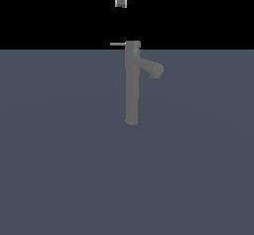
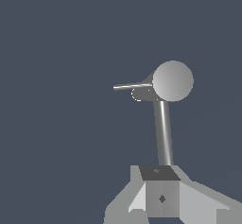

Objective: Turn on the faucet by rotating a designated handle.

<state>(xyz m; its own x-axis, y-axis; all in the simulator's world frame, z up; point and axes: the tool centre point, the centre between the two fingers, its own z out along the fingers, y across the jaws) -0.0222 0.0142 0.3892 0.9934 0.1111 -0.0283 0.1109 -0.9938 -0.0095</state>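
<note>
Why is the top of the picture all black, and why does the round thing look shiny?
Exterior view: no backdrop is drawn behind the gripper, so it shows black; the faucet casts no shadow. Wrist view: soft light brightens one side of its round cap, the handle gleams pale, everything sharp.

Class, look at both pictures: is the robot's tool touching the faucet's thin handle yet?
Apart. In the exterior view the tool hangs well above the handle, with plain black background between its fingertips and the rod sticking out of the faucet top.
</note>
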